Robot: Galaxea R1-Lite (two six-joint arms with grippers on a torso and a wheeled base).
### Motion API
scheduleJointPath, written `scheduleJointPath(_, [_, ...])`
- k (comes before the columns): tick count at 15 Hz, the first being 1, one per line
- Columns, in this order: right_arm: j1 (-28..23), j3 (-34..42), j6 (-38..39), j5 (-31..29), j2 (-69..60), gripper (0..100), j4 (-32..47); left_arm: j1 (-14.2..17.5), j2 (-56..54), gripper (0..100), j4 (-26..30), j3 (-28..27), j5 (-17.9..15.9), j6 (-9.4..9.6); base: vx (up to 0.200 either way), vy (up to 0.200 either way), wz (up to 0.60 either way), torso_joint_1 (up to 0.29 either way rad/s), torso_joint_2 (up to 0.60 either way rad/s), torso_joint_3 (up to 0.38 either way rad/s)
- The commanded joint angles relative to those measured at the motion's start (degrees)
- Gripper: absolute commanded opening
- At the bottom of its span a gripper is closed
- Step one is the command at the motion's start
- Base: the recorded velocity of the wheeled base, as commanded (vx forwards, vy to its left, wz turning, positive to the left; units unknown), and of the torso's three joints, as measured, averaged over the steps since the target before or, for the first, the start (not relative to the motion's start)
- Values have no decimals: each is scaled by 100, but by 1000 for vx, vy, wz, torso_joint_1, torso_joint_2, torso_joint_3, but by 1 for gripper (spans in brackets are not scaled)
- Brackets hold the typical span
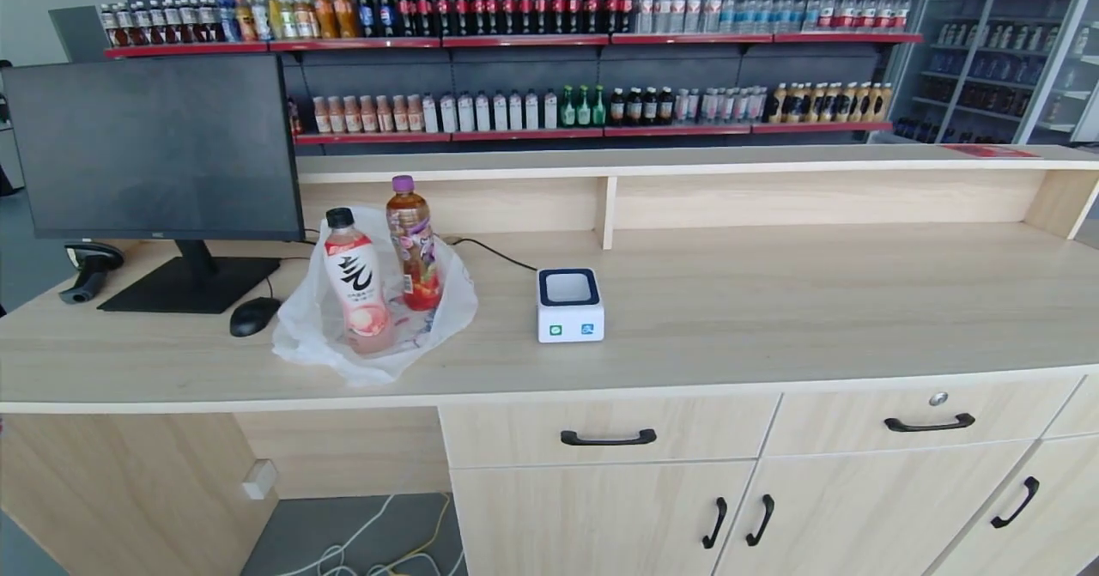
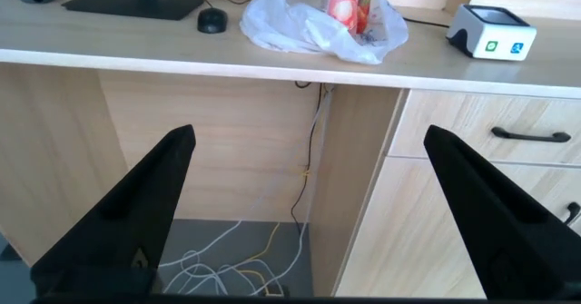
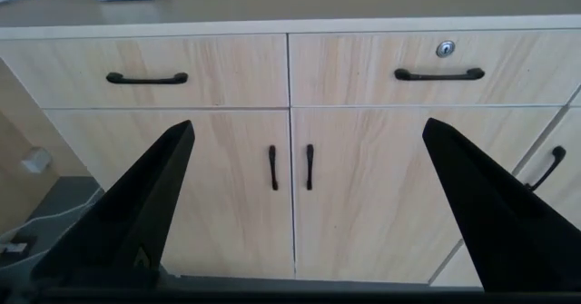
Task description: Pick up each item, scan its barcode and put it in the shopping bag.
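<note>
in the head view a black-capped pink bottle (image 1: 359, 288) and a purple-capped bottle (image 1: 414, 250) stand upright inside the white shopping bag (image 1: 309, 340) on the counter (image 1: 773, 301), with the scanner (image 1: 570, 304) just beside the bag on the robot's right and a mouse (image 1: 254, 316) on its left. in the left wrist view the left gripper (image 2: 309, 136) sits below the counter edge, fingers spread wide and empty, facing the recess under the bag. in the right wrist view the right gripper (image 3: 309, 127) is likewise spread and empty, facing the drawers (image 3: 182, 68).

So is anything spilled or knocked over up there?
No, nothing stands out. The black-capped pink bottle and the purple-capped bottle both stand upright on the floppy plastic bag, and nothing is spilled.
</note>
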Motion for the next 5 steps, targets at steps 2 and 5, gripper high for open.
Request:
scheduleJointPath(2, [3, 1, 17, -2, 22, 100, -10, 6, -2, 100, -2, 0, -1, -2, 0, 0, 0, 0, 0, 0])
scheduleJointPath(5, [3, 1, -45, 7, 22, 100, -1, 6, -2, 100, -2, 0, -1, 7, 0, 0, 0, 0, 0, 0])
